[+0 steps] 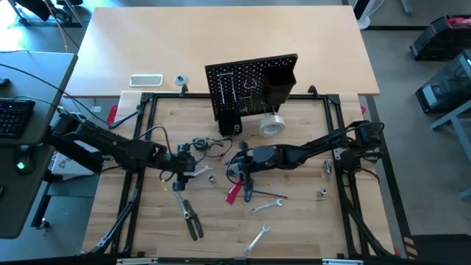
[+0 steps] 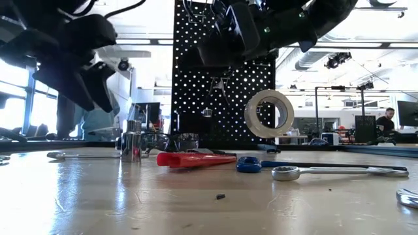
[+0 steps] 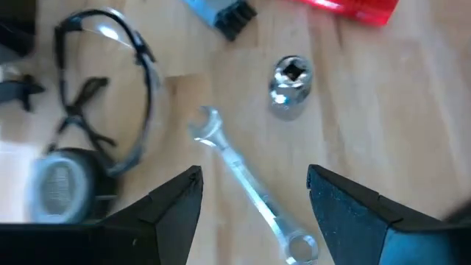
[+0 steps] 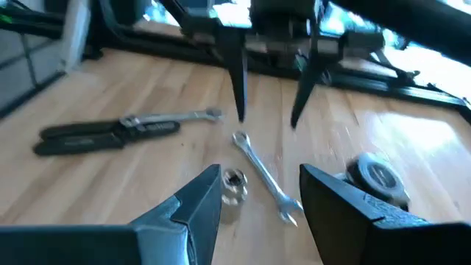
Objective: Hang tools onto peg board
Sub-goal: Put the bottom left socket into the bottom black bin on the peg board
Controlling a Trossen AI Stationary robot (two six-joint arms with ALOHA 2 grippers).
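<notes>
The black peg board (image 1: 250, 85) stands upright at the table's far middle, and a pale tape roll (image 2: 269, 112) hangs on its front. A small silver wrench (image 3: 250, 191) lies flat on the wood beside a socket (image 3: 291, 77). My left gripper (image 3: 254, 199) hovers open above the wrench, a finger on either side, clear of it. My right gripper (image 4: 261, 202) is open, facing the same wrench (image 4: 261, 177) from the table's right. Black-handled pliers (image 1: 190, 217), a red-handled cutter (image 1: 234, 193), a blue-handled tool (image 2: 249, 164) and two longer wrenches (image 1: 268, 206) (image 1: 256, 239) lie nearer the front.
Safety glasses (image 3: 110, 88) and a round grey object (image 3: 59, 188) lie just beyond the small wrench. A white flat device (image 1: 146, 79) sits on the far tabletop. The black table frame (image 1: 140, 132) borders the work area. Bare wood shows at the front right.
</notes>
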